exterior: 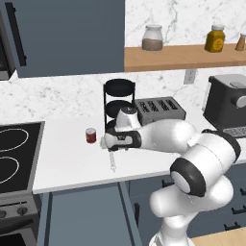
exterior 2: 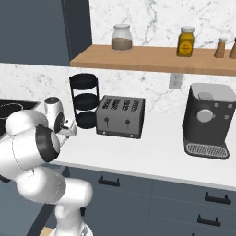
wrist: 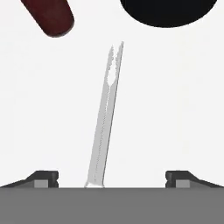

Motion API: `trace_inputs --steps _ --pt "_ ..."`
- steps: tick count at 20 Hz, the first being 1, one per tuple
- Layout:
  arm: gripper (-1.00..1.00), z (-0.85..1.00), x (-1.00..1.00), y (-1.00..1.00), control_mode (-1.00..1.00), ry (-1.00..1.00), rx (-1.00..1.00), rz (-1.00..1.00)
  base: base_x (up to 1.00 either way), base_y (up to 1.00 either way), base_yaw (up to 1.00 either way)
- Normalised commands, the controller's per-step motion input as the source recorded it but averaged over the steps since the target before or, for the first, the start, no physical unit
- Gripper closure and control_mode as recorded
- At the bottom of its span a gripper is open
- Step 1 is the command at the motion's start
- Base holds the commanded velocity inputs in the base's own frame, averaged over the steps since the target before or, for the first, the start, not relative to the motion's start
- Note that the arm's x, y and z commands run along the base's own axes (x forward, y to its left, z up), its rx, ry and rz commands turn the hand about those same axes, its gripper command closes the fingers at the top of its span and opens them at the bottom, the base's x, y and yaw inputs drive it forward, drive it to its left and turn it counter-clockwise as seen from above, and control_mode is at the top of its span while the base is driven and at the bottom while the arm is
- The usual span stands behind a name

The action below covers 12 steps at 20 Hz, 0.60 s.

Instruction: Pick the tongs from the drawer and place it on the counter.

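The tongs [exterior: 112, 161] lie flat on the white counter [exterior: 67, 163], near its front edge, a thin pale metal strip. In the hand view the tongs [wrist: 105, 118] stretch away from the gripper [wrist: 112, 177], their toothed tips far off and the handle end between the two widely parted fingertips [wrist: 43, 177]. My gripper [exterior: 109, 147] hovers just above them, open and holding nothing; it also shows beside my arm [exterior 2: 69, 131]. Below the counter edge a blue-grey drawer [exterior: 81, 214] appears pulled out.
A small dark red can [exterior: 91, 135] stands just left of the gripper. A black tiered stand [exterior: 119, 103] and a toaster [exterior: 159, 109] sit behind it, a coffee machine [exterior: 228, 103] at the right, a stove [exterior: 14, 153] at the left.
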Motion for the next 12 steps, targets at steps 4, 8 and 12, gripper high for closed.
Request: trace_inputs --steps 4,8,12 --pt "-1.0 1.0 -0.67 -1.0 -1.0 -0.04 0.02 -0.01 0.0 0.0 0.0" --pt "-1.0 0.92 -0.93 -0.99 -1.0 0.0 0.03 -0.05 0.0 0.0 0.0" --pt "-1.0 0.93 -1.0 -0.78 -1.0 0.0 0.0 -0.07 0.0 0.0 0.0"
